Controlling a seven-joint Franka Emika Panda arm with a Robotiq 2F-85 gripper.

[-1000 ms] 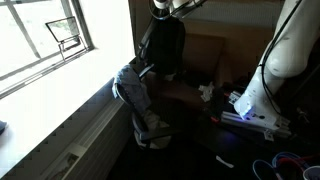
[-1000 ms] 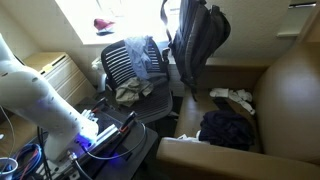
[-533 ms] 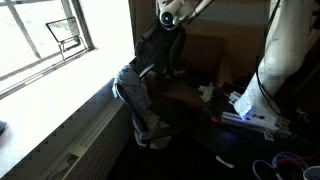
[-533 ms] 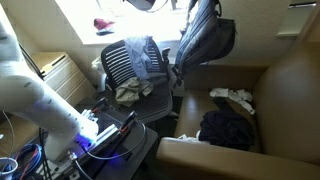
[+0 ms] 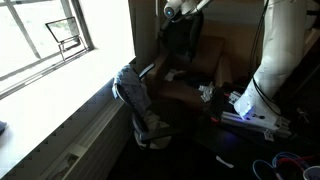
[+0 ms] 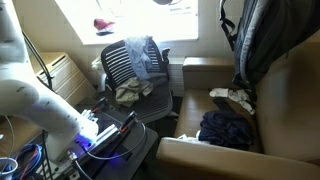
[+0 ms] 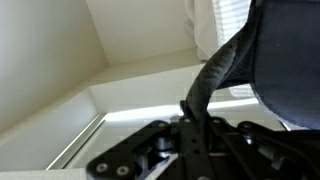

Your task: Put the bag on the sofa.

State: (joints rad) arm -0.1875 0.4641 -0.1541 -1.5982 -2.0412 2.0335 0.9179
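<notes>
currently pincer [image 7: 189,113] pressed together on a strap [image 7: 215,70] of the black bag [image 6: 262,45], which hangs limp below it, above the brown sofa [image 6: 295,110] seat. judged soft, floppy, moderately light; strap is the sensible hold, body will sag and swing.

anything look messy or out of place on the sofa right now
Yes. The sofa seat is cluttered: a crumpled dark blue cloth heap and pale crumpled items lie where the bag, hanging above, should land.
</notes>
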